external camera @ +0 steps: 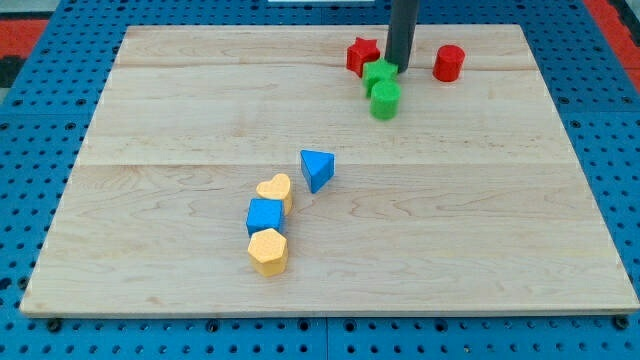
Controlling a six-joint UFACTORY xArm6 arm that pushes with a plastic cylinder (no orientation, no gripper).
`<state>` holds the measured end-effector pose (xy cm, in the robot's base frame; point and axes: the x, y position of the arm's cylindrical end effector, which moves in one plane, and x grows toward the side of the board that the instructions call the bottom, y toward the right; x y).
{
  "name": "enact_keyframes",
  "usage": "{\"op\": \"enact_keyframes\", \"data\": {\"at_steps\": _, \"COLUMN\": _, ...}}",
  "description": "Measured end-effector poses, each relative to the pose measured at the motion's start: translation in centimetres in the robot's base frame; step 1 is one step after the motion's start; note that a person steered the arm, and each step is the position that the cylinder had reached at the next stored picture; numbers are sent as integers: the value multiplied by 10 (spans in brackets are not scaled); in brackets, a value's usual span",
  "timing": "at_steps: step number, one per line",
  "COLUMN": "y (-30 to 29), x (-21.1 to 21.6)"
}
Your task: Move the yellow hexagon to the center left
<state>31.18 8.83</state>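
Our tip (399,68) sits near the view's top, right of centre, on the wooden board (520,230). The rod comes straight down from the top edge and its lower end rests just behind a green star-shaped block (379,74), seemingly touching it. We carry no fingers at all (only this plain rod), so there is nothing to open or close.

Just below the green star, and touching it, lies a second green block (385,100), rounder in outline; its exact shape is hard to make out. A red star block (362,55) stands just to the view's left of the tip, and a red cylinder (449,63) stands to its right, apart from the rod.

The yellow hexagon (268,251) lies well away from us, below centre and somewhat to the view's left. It ends a short slanted row: a blue cube (265,215) touches it from above, and a yellow heart (275,190) touches the cube's upper side. A blue triangle (317,169) rests just right of the heart, slightly apart from it.
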Motion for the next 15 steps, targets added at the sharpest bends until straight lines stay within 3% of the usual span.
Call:
{"op": "enact_keyframes", "data": {"at_steps": 1, "y": -1, "x": 13}}
{"op": "enact_keyframes", "data": {"at_steps": 2, "y": 57, "x": 43}}
{"op": "enact_keyframes", "data": {"at_steps": 3, "y": 88, "x": 131}}
{"op": "enact_keyframes", "data": {"at_steps": 5, "y": 16, "x": 271}}
{"op": "enact_keyframes", "data": {"at_steps": 6, "y": -71, "x": 280}}
{"op": "enact_keyframes", "data": {"at_steps": 7, "y": -176, "x": 275}}
{"op": "enact_keyframes", "data": {"at_steps": 8, "y": -225, "x": 268}}
{"op": "enact_keyframes", "data": {"at_steps": 10, "y": -169, "x": 272}}
{"op": "enact_keyframes", "data": {"at_steps": 11, "y": -187, "x": 233}}
{"op": "enact_keyframes", "data": {"at_steps": 12, "y": -247, "x": 179}}
{"op": "enact_keyframes", "data": {"at_steps": 14, "y": -263, "x": 106}}
{"op": "enact_keyframes", "data": {"at_steps": 15, "y": -240, "x": 113}}
